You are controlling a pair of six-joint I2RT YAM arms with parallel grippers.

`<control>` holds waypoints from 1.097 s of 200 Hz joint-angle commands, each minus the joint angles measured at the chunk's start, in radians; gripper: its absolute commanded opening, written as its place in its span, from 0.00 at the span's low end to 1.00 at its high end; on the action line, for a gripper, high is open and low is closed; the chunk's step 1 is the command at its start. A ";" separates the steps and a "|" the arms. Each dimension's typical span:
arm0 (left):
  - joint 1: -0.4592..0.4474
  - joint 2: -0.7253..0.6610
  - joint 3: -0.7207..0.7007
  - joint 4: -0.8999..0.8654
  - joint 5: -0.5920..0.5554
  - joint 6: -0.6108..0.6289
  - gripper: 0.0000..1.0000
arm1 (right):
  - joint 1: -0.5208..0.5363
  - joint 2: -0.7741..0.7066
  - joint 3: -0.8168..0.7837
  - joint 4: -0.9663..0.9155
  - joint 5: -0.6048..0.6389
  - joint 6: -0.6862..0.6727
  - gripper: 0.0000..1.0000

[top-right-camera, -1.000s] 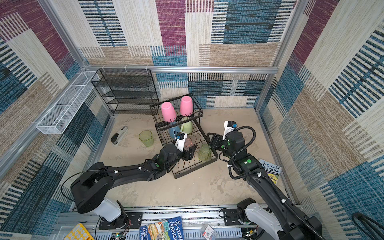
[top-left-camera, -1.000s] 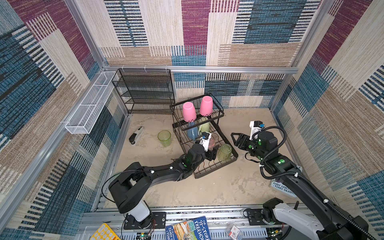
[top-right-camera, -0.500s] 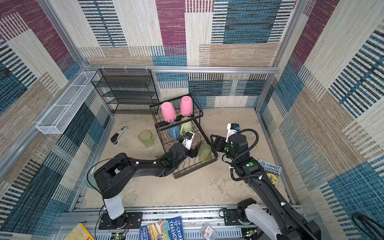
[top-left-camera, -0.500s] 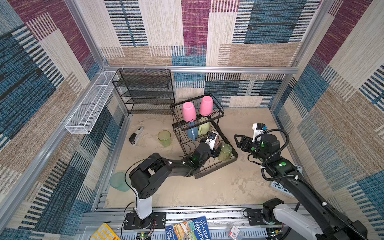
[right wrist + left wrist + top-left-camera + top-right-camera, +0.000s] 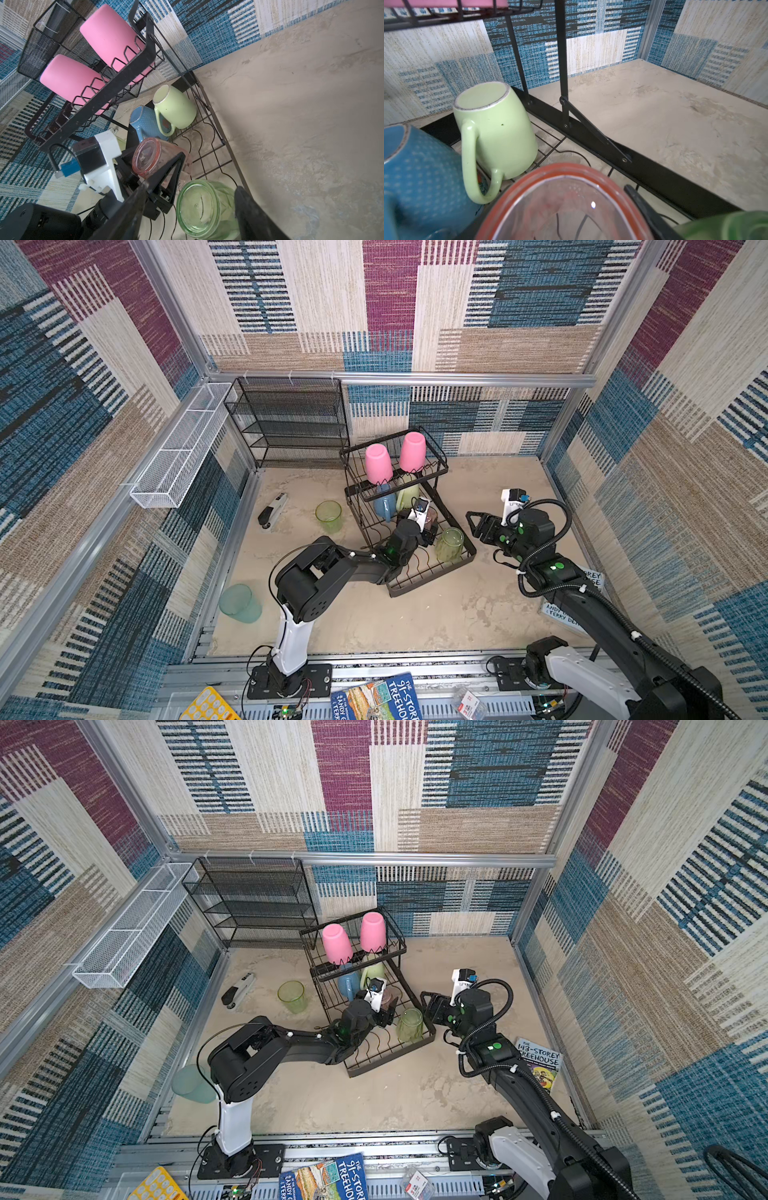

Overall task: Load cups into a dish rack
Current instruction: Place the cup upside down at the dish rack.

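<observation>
Clear-pink tumbler (image 5: 148, 160) within left gripper (image 5: 429, 530), contact unclear, far side hidden.

The dish rack (image 5: 432, 576) stands mid-bench, running from far toward the near right. In its upper basket (image 5: 419, 479), a left tumbler (image 5: 378, 463) and a right tumbler (image 5: 412, 452) sit side by side. Under them on the lower tray (image 5: 390, 1055) are a left mug (image 5: 383, 506) and a right mug (image 5: 408, 494). Nearer, the middle tumbler (image 5: 566, 207) sits in the left claw (image 5: 153, 162). The corner tumbler (image 5: 449, 545) fills the tray's near right corner, with the right claw (image 5: 473, 524) just outside. Left of the rack stands a lone tumbler (image 5: 328, 516), a stapler (image 5: 272, 510) beyond it. An edge tumbler (image 5: 240, 603) sits at the near left corner.
</observation>
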 commanded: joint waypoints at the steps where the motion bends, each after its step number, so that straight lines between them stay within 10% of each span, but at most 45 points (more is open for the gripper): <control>1: 0.008 0.014 0.010 0.060 -0.013 -0.043 0.62 | -0.004 0.008 -0.008 0.060 -0.012 -0.022 0.70; 219: 0.019 0.071 0.138 -0.095 -0.039 -0.134 0.92 | -0.027 0.020 -0.065 0.127 -0.011 -0.071 0.78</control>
